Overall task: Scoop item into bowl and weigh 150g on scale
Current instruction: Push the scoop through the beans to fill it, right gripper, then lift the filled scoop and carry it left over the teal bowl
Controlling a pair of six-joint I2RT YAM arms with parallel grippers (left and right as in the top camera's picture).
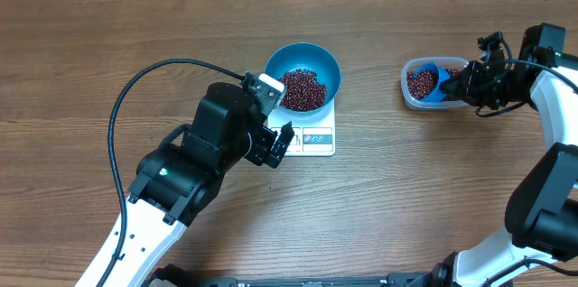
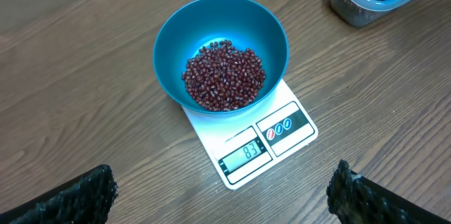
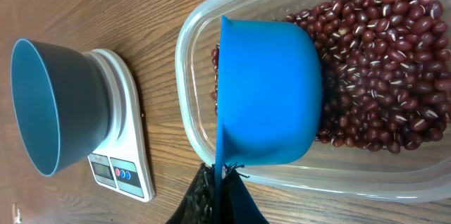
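Note:
The blue bowl (image 1: 327, 57) (image 2: 176, 34) stands on the white scale (image 1: 318, 138) (image 2: 282, 127), with a heap of red-brown beans (image 1: 302, 88) (image 2: 224, 76) in its bottom. The scale's display reads 83. My left gripper (image 1: 275, 147) (image 2: 222, 203) hovers open above the left edge of the scale, with nothing between its fingers. My right gripper (image 1: 462, 84) (image 3: 225, 182) is shut on the handle of a small blue scoop (image 1: 433, 81) (image 3: 271, 90). The scoop sits inside the clear tub (image 1: 408, 93) (image 3: 184, 62) among the beans (image 3: 387, 62) and carries some.
The tub stands on the wooden table to the right of the scale, with a strip of bare wood between them. In the right wrist view the bowl (image 3: 70, 90) and scale (image 3: 127, 139) lie to the left of the tub.

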